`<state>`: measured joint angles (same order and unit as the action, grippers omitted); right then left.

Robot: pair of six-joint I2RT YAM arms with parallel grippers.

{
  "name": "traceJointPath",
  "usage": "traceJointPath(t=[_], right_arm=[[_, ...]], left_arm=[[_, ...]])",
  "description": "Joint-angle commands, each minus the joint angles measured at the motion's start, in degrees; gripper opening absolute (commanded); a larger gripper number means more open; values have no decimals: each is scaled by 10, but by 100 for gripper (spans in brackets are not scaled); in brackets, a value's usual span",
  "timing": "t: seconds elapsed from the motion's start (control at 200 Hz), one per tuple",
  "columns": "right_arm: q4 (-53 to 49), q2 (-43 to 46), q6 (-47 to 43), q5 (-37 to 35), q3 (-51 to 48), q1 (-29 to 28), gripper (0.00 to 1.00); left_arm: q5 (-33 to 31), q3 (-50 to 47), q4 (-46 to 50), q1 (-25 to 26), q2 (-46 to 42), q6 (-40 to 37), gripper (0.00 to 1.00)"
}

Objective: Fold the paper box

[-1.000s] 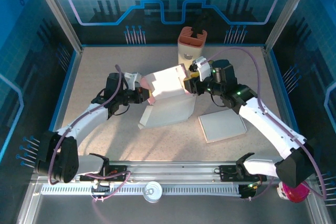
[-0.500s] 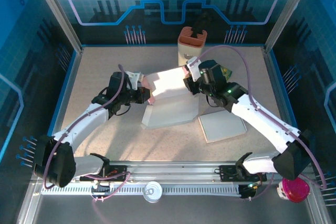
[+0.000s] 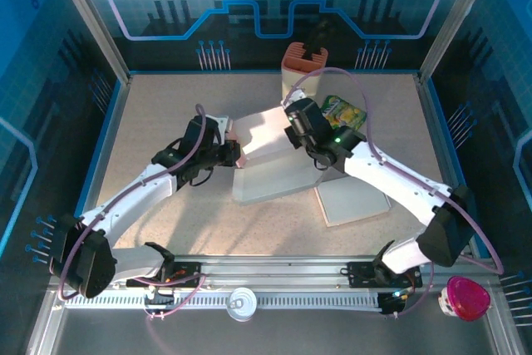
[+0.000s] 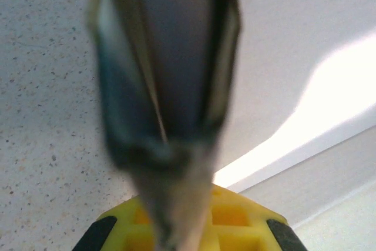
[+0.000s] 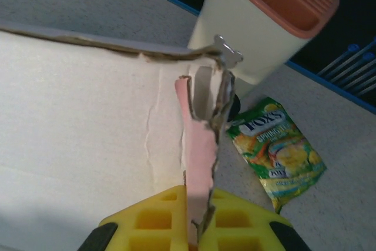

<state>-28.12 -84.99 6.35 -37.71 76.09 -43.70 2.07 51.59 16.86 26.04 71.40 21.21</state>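
So the right arm has swung in leftward over the last second, and its claw [image 3: 287, 126] went from partly open to clamped on the top right flap of the white paper box [image 3: 270, 160]. That move also uncovered the green candy bag [image 3: 343, 112] it was hiding before. The box has shifted a little to the right and lies flatter now.

The box sits around the middle of the speckled beige bench [image 3: 166, 114], half folded, with its far part raised and the near panel lying on the surface. In the right wrist view you can see the torn, pinkish flap edge of the box [image 5: 76, 121] pinched right between the right claw [image 5: 205, 104] fingers.

The left claw [image 3: 235, 154] is squeezed tight on the box's left edge. In the left wrist view its fingers [image 4: 167, 145] are pressed together, with the box's blurry edge pinched between them.

The candy bag [image 5: 276, 148] lies just right of the box. A cream tub with an orange-brown lid [image 3: 301, 72] stands at the far edge. A flat white cardboard sheet [image 3: 353, 199] lies toward the near right.
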Motion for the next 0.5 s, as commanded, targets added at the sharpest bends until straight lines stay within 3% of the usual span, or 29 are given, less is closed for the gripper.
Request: traceJointPath(t=[0.0,0.21,0.495], right_arm=[[-62,-28,44,-101,34,-23,0],[-168,-84,144,-213,100,-51,0],[-196,-108,147,-191,133,-55,4]], left_arm=[[-35,19,18,12,-8,24,0],[-36,27,24,23,3,33,0],[-35,36,41,24,9,34,0]])
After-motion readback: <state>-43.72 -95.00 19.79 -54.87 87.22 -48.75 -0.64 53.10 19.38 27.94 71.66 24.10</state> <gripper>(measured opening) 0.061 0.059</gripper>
